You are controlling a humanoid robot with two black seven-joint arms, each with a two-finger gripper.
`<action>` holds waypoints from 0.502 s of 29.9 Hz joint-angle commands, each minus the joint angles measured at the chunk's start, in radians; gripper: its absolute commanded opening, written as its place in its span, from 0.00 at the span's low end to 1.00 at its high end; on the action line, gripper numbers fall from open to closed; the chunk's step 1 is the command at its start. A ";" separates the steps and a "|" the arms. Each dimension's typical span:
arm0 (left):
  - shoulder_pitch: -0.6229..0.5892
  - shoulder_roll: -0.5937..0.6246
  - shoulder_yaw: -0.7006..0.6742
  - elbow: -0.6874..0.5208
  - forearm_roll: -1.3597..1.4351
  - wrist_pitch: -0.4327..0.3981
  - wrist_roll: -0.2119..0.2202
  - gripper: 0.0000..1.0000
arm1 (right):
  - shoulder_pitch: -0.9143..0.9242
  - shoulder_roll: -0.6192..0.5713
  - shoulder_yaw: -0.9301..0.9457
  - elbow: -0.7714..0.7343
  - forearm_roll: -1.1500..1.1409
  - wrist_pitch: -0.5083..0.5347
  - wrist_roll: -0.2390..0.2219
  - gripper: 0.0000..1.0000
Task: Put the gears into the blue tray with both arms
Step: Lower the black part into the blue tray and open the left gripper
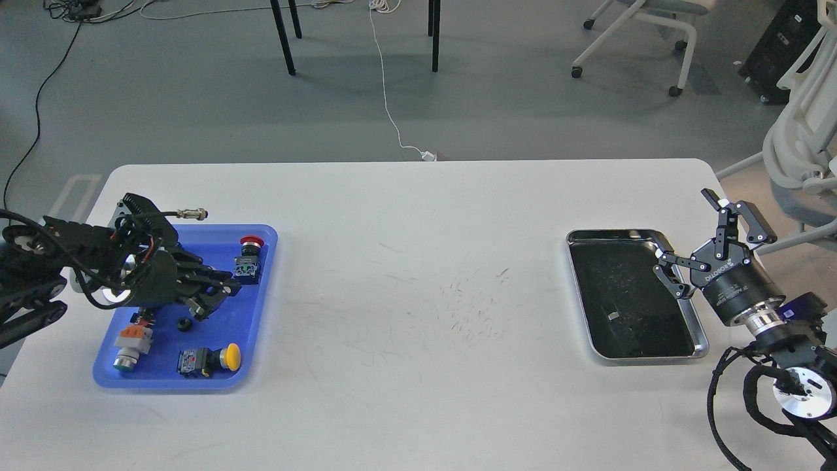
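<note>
The blue tray (256,320) lies at the table's left side. One small black gear (184,323) rests on its floor near the middle. My left gripper (210,299) hangs low over the tray, just above and right of that gear. Its dark fingers cannot be told apart, and whether it holds anything is hidden. My right gripper (694,243) stands open at the far right, over the right rim of the silver tray (579,288), with nothing between its fingers.
Push-button switches lie in the blue tray: a red-capped one (250,259) at the back right, a yellow-capped one (210,360) at the front, an orange and green one (128,341) at the front left. The silver tray has a dark inside.
</note>
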 commanded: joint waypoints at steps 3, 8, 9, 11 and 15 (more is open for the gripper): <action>0.028 -0.002 0.002 0.089 0.038 0.003 0.000 0.14 | -0.002 0.000 -0.001 0.002 0.000 0.000 0.000 0.97; 0.041 -0.009 -0.001 0.162 0.048 0.043 0.000 0.14 | 0.000 -0.005 -0.001 0.002 0.000 0.000 0.000 0.97; 0.042 -0.009 -0.001 0.162 0.046 0.045 0.000 0.15 | 0.000 -0.003 -0.001 0.002 0.000 0.000 0.000 0.97; 0.042 -0.014 -0.003 0.162 0.043 0.046 0.000 0.17 | 0.000 -0.003 -0.001 0.002 0.000 0.000 0.000 0.97; 0.042 -0.028 -0.003 0.162 0.042 0.045 0.000 0.18 | 0.000 -0.005 -0.001 0.002 0.000 0.000 0.000 0.97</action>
